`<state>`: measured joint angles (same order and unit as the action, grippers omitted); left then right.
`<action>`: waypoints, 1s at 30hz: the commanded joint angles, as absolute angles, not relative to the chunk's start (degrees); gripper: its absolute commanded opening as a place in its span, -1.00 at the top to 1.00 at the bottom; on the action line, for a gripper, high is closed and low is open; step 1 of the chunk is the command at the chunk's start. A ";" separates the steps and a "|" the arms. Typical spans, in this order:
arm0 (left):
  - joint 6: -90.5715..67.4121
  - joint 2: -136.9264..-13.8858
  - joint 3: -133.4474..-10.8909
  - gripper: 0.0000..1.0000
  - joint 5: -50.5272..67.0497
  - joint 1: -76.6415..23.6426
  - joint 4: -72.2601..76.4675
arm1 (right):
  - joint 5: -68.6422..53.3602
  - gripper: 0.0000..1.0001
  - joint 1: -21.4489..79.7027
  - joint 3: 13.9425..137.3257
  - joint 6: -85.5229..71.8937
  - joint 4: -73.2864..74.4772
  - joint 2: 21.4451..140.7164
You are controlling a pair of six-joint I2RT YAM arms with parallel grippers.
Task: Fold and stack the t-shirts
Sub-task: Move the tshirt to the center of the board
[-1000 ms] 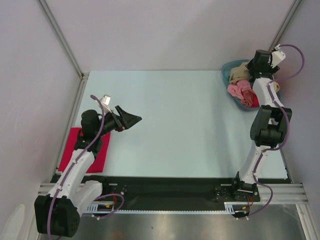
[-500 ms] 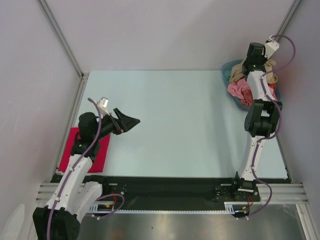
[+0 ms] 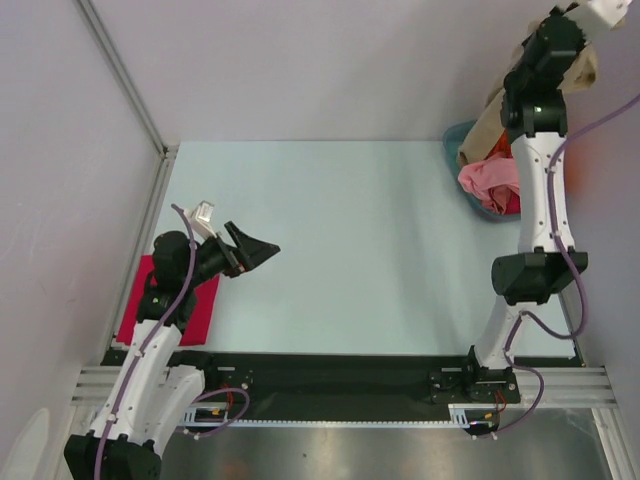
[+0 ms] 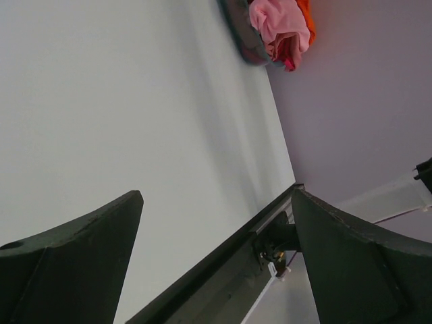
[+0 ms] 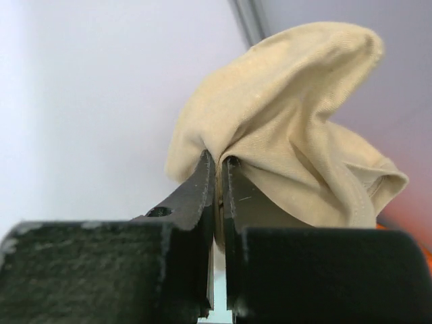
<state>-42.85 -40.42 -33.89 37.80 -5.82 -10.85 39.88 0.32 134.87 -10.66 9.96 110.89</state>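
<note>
My right gripper (image 5: 219, 162) is shut on a fold of the tan t-shirt (image 5: 290, 108). It holds the shirt high above the back right corner, where the tan cloth (image 3: 580, 72) hangs down toward the teal basin (image 3: 455, 135). A pink t-shirt (image 3: 487, 178) and a red one (image 3: 511, 203) lie in the basin. A folded magenta-red t-shirt (image 3: 135, 318) lies flat at the near left, partly under my left arm. My left gripper (image 3: 262, 247) hovers open and empty just right of it, jaws wide apart (image 4: 217, 194). The left wrist view also shows the pink t-shirt (image 4: 278, 27) with an orange one (image 4: 307, 13).
Grey walls close in the table on the left, back and right. A black rail (image 3: 340, 375) runs along the near edge between the arm bases. The pale blue tabletop (image 3: 350, 230) stretches between the two arms.
My right gripper shut on the tan t-shirt in the basin and rose steeply, pulling it up and out. My left gripper opened a little wider and barely moved.
</note>
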 commanded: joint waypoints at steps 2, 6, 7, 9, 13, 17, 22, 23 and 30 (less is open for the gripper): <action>-47.98 -38.50 -34.80 -0.97 40.25 -5.71 -9.41 | 37.36 1.00 8.24 138.17 -8.97 4.04 99.17; -48.69 -36.13 -35.86 -0.95 40.61 -5.80 -10.19 | 35.25 1.00 18.17 125.20 -5.46 0.97 90.46; -48.60 -35.86 -36.47 -0.96 40.52 -5.71 -10.63 | 35.16 1.00 20.11 122.02 -4.93 1.14 88.61; -48.69 -35.34 -36.65 -0.96 40.43 -5.63 -11.51 | 33.68 1.00 25.21 110.47 -5.88 1.41 81.96; -49.39 -34.81 -36.56 -0.96 40.52 -5.62 -11.43 | 27.89 1.00 31.28 91.56 -9.05 2.46 70.60; -49.22 -35.33 -37.96 -0.96 41.39 -5.62 -11.16 | 18.32 0.91 33.75 77.14 -12.38 10.36 62.24; -46.41 -37.35 -42.18 -0.91 41.84 -6.24 -10.90 | -9.67 0.50 33.84 60.85 -17.92 13.88 53.89; -46.23 -37.88 -42.62 -0.90 41.31 -6.76 -10.99 | -12.97 0.45 33.84 58.47 -19.58 14.06 53.36; -45.00 -43.84 -41.67 -0.86 30.18 -22.02 -10.99 | -39.88 -0.04 38.22 33.59 -34.54 2.11 56.42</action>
